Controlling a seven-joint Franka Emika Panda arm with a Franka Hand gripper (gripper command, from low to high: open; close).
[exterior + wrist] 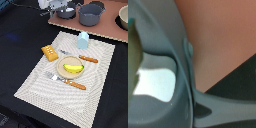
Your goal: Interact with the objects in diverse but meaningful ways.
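Note:
My gripper (54, 7) hangs at the back of the scene, right over a small grey pot (65, 11) on a pinkish board (102, 27). Its fingers are blurred, so open or shut is unclear. The wrist view is filled by the grey pot's rim (180, 55) and handle (210, 107), with a white patch (155, 82) inside that I cannot identify. On the woven placemat (35, 85) lie a yellow banana (73, 68) on a round plate (63, 70), an orange ridged block (50, 53) and a pale blue milk carton (83, 40).
A larger grey pot (91, 15) stands on the board beside the small one. A beige bowl (123, 19) sits at the exterior view's right edge. An orange-handled knife (88, 59) and fork (67, 81) lie on the placemat. A black tabletop (17, 35) surrounds everything.

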